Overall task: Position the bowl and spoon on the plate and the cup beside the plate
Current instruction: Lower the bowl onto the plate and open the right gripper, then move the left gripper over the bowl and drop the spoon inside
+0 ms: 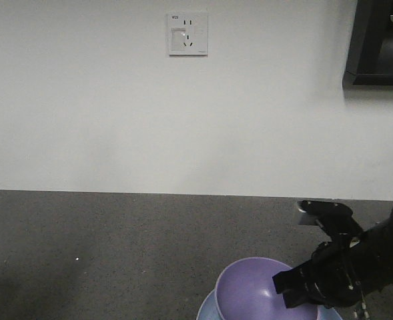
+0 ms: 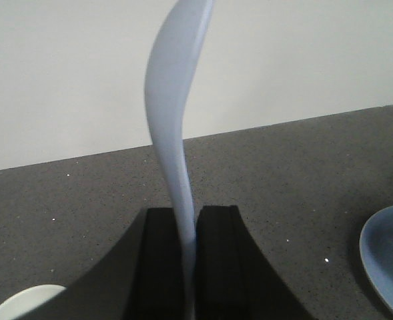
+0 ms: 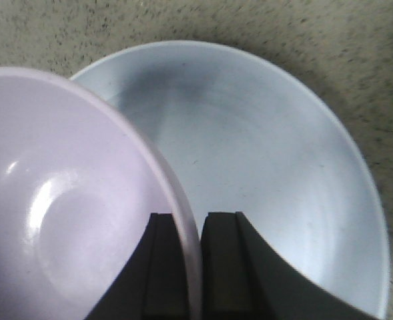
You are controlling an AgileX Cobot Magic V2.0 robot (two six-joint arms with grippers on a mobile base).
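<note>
A: While pinching the small round lavender-purple bowl (image 3: 63,200) by one thin stretch of rim with the right claw (image 3: 192,223), risking a swing or a slip, gripping so far from the middle.

B: Agreeing. Hanging it tilted over the wide round light blue plate (image 3: 269,167), not sitting flat yet. Touching at the low edge or not, failing to tell. If releasing now, probably dropping it on edge, rocking, skidding off-centre.

A: Bringing the right arm (image 1: 363,260) in from the right, low over the dark speckled desk (image 1: 116,247), bending, angling the claw down and leftward, one pad inside the rim, one outside.

B: Meanwhile clamping the pale blue soup spoon (image 2: 173,100) by what looks like its handle in the left claw (image 2: 189,223), closing tight on it, pointing it straight out beyond the pads, over the desk, keeping the plate off to its right and apart.

A: Worrying about pivoting in such a narrow pinch. Also about crowding both arms over one plate, risking a knock.

B: Seeing only a pale curved edge (image 2: 23,303) low on the left, possibly the paper cup. Failing to tell.
</note>
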